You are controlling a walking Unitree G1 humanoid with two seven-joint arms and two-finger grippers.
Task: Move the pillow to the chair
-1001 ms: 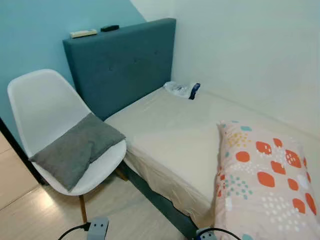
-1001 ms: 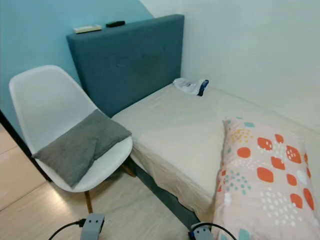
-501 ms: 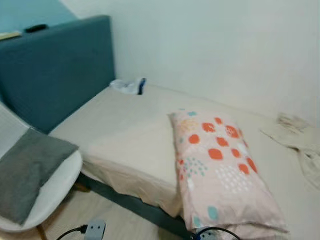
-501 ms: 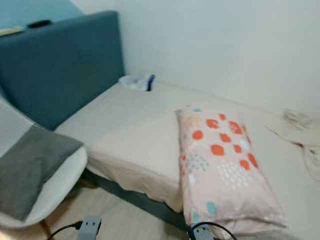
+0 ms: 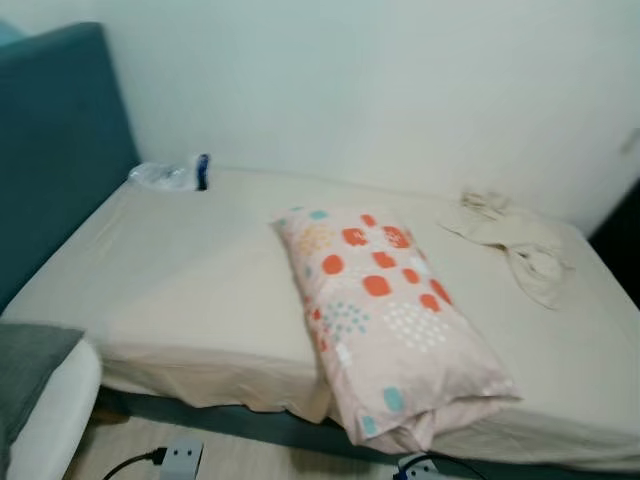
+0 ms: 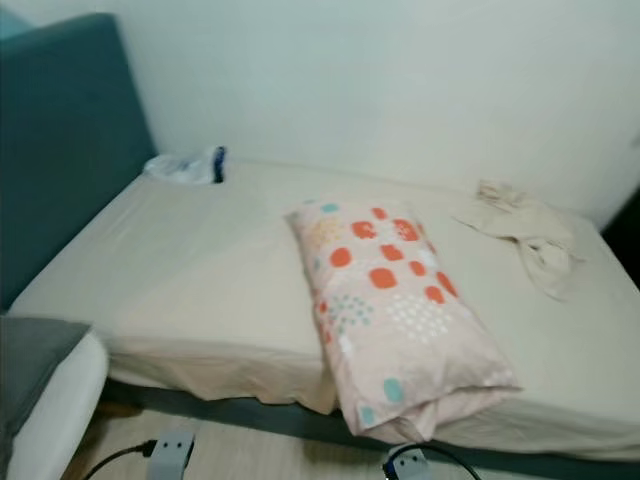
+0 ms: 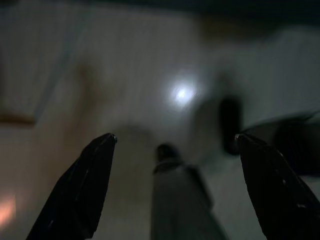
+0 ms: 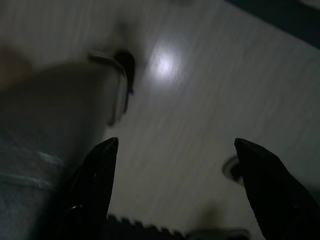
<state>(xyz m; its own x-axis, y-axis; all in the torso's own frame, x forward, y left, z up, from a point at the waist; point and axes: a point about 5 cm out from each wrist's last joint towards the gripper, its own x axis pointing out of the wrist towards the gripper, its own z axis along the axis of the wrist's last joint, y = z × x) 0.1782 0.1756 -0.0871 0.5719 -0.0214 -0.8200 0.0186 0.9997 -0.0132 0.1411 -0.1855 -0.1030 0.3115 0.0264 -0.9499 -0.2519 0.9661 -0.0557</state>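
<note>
1. At the far left edge of the head view stood the teal headboard (image 5: 50,130), filling the upper left of the frame.
2. In the lower left corner was the white chair (image 5: 55,415), with a grey cushion (image 5: 25,375) lying on its seat.
3. The bed (image 5: 180,280), covered by a beige sheet, ran across the whole middle of the frame, from the headboard to the right edge.
4. In the upper left part of the bed, near the wall, lay a clear plastic bag (image 5: 170,175) with a dark blue part.
5. The pillow (image 5: 385,315), pink with orange and teal spots, lay in the centre of the frame on the bed; its near end reached the front edge of the mattress. It was well apart from the chair.
6. At the upper right of the bed lay a crumpled beige cloth (image 5: 515,240).
7. The left gripper (image 7: 175,137) hung over the floor, its two fingers wide apart and holding nothing.
8. The right gripper (image 8: 175,142) also hung over the floor, its fingers spread wide and empty.
</note>
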